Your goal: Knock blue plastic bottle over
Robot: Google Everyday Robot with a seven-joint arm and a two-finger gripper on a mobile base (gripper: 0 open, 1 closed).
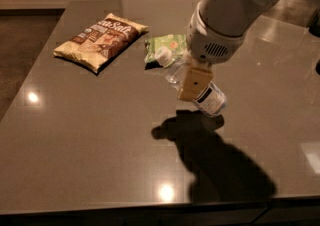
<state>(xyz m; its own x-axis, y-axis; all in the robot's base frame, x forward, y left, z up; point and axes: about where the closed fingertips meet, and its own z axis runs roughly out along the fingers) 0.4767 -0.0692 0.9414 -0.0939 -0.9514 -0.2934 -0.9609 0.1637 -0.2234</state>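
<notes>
Table (pixel 75 160) holds chip bag (pixel 100 41), green packet (pixel 167 45); hand (pixel 195 84) above.

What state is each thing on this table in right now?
blue plastic bottle: tipped far over, cap pointing at the green packet; held off the table.
gripper: low over the table, holding the bottle's middle.
chip bag: lying flat, far left.
green packet: lying flat by the bottle's cap.

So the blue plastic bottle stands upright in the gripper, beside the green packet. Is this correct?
Not quite. The camera view shows that the blue plastic bottle does not stand upright: it is tipped far over, with its cap toward the green packet. The rest holds: it is in the gripper, beside that packet.
</notes>
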